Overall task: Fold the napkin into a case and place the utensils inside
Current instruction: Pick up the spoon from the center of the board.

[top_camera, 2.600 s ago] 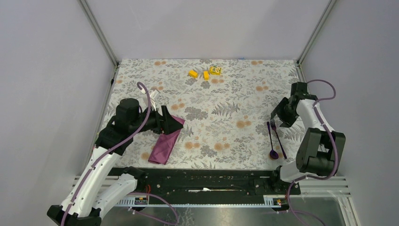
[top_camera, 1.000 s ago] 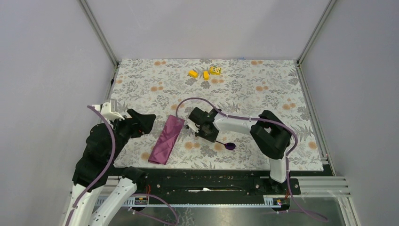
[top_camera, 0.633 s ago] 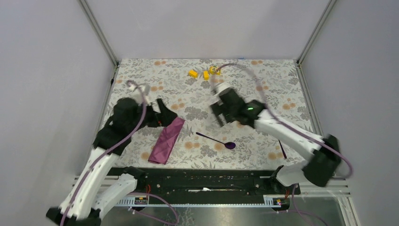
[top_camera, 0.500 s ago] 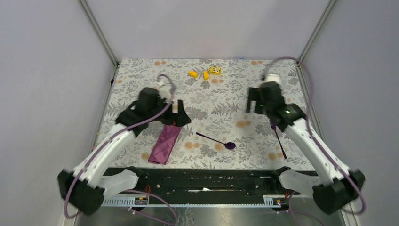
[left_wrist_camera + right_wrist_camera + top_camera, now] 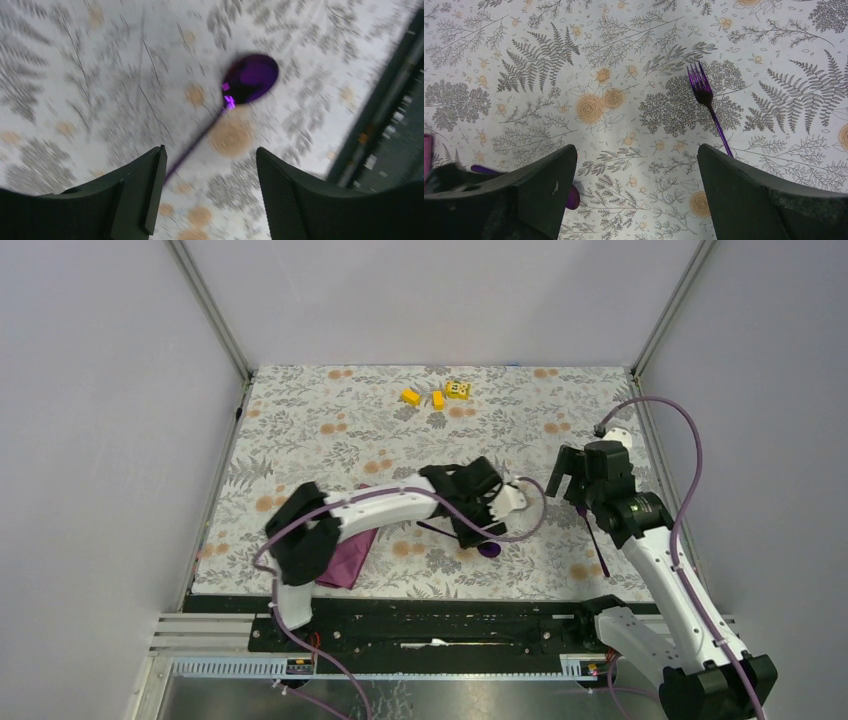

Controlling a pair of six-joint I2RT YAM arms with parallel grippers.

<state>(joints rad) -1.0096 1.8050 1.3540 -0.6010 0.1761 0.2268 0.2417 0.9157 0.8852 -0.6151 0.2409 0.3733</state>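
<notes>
Fingers spread, the left gripper (image 5: 207, 156) is hovering over the spoon (image 5: 231, 98) (handle running between them) near the table's (image 5: 300, 400) near edge. The right gripper (image 5: 636, 152), open wider, is hanging above the fork (image 5: 707, 103) by the right edge. The case (image 5: 349, 556) is lying toward the near-left corner.

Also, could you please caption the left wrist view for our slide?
Open left gripper poised over the purple spoon lying on the floral tablecloth.

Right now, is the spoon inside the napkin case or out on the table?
Out. The spoon lies bare on the floral tablecloth, between the open fingers of the left gripper, apart from the case.
</notes>
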